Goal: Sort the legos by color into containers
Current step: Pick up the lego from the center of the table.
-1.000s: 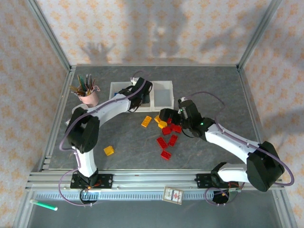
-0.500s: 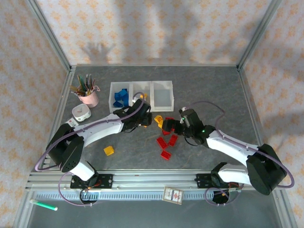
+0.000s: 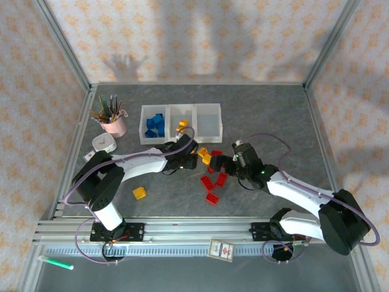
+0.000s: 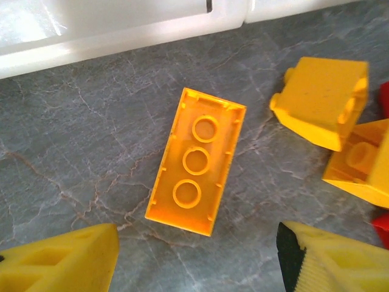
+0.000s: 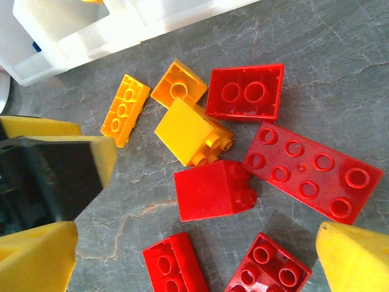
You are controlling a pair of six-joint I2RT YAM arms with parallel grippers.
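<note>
Yellow fingers [image 4: 61,261] of the left gripper [image 4: 194,249] are standing spread, touching nothing, just short of an orange brick [image 4: 196,161] lying hollow side up on the table [image 4: 73,134], its long axis slanting toward the white tray [image 4: 121,27]. The right gripper [image 5: 197,258] is gaping over red bricks [image 5: 213,188].

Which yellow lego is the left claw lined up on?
The long three-hole yellow brick, underside up, centred ahead of the open left claw; the other yellows sit chunkier, off right.

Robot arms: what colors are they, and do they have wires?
The left arm and right arm are white tubes with black joints. A thin purplish cable loops along each. The left gripper and right gripper have chunky yellow fingers.
</note>
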